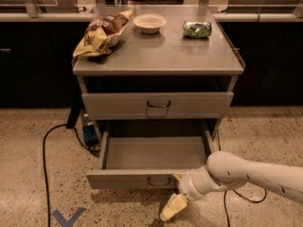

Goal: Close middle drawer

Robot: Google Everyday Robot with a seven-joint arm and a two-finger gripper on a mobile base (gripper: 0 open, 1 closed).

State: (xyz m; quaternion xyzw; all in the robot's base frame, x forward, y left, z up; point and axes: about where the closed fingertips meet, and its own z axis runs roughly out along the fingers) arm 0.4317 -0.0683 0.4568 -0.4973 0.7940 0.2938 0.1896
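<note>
The middle drawer [142, 178] is pulled far out of the grey cabinet [158, 65]. It is a wide, shallow grey tray with nothing in it, and a small dark loop handle [158, 180] sits at the centre of its front. My gripper [172, 207] hangs just below and in front of the drawer front, right of the handle, with its cream fingers apart and pointing down-left toward the floor. It holds nothing. My white arm [246, 171] reaches in from the right edge. The upper drawer [158, 105] above is closed. The lowest drawer is hidden.
On the cabinet top lie a chip bag [102, 32], a white bowl [149, 22] and a green can [197, 29]. A black cable [45, 160] and a blue plug box [90, 135] lie on the speckled floor at left. Dark counters stand behind.
</note>
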